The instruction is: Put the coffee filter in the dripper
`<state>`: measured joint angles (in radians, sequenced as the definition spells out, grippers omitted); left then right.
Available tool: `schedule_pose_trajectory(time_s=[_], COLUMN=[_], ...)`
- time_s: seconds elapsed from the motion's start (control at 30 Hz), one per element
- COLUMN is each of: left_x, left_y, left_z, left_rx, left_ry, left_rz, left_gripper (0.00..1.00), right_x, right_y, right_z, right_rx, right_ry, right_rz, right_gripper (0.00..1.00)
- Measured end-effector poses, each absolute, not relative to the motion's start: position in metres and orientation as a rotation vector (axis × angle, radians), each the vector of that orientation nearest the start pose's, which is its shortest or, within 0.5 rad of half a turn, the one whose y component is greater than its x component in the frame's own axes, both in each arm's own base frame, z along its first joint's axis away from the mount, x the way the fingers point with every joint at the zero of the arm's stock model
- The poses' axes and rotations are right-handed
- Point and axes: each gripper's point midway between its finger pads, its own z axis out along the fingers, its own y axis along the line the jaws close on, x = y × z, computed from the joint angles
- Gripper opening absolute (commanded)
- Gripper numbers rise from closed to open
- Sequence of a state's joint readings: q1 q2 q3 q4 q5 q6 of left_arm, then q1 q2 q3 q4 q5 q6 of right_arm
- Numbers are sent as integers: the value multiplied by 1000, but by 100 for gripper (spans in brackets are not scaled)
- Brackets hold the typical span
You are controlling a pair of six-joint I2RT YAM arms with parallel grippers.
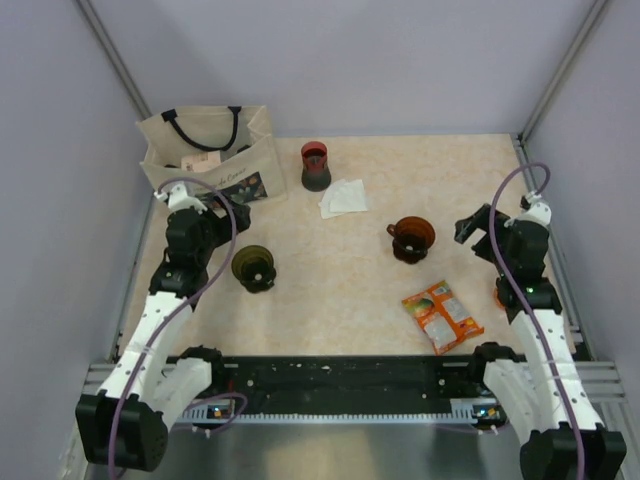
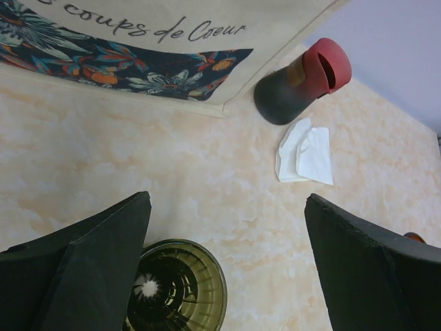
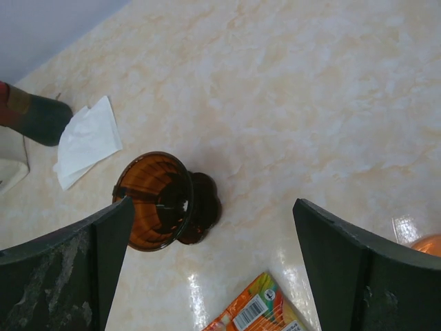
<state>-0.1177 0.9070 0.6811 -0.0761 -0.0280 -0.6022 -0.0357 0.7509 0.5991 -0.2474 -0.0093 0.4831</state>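
The dark olive-green dripper (image 1: 253, 267) stands upright on the table at the left, its ribbed cone empty (image 2: 176, 289). The white coffee filter (image 1: 343, 198) lies flat farther back near the middle (image 2: 305, 153), also showing in the right wrist view (image 3: 86, 140). My left gripper (image 1: 222, 205) hangs open above the table just behind the dripper, whose rim sits beside the left finger (image 2: 227, 198). My right gripper (image 1: 472, 228) is open at the right, holding nothing (image 3: 212, 203).
A beige tote bag (image 1: 205, 150) stands at the back left. A tall red-and-dark cup (image 1: 315, 165) sits beside the filter and an amber dripper (image 1: 411, 239) right of centre. An orange snack packet (image 1: 441, 315) lies near the right arm. Walls enclose the table.
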Motion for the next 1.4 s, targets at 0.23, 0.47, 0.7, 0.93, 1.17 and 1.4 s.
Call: schedule_pose_trajectory(time_s=[0.23, 0.47, 0.7, 0.93, 1.17, 1.4], left_x=[321, 303, 278, 263, 248, 224], left_y=[-43, -27, -18, -29, -68, -107], left_z=[227, 219, 192, 178, 149, 130], left_rx=[-524, -639, -724, -748, -655, -566], left_ry=[1808, 1842, 1966, 2050, 2223, 2350], left_rz=[-401, -327, -248, -302, -398, -455], left_gripper=[99, 99, 99, 99, 99, 97], right_x=[285, 285, 288, 287, 288, 287], right_y=[14, 27, 30, 29, 28, 28], right_z=[213, 221, 214, 212, 207, 204], right_rx=[431, 352, 339, 339, 348, 354], right_ry=[1827, 1837, 1884, 1896, 1911, 1925], right_rz=[322, 375, 384, 380, 372, 368], right_gripper=[99, 99, 99, 99, 99, 98])
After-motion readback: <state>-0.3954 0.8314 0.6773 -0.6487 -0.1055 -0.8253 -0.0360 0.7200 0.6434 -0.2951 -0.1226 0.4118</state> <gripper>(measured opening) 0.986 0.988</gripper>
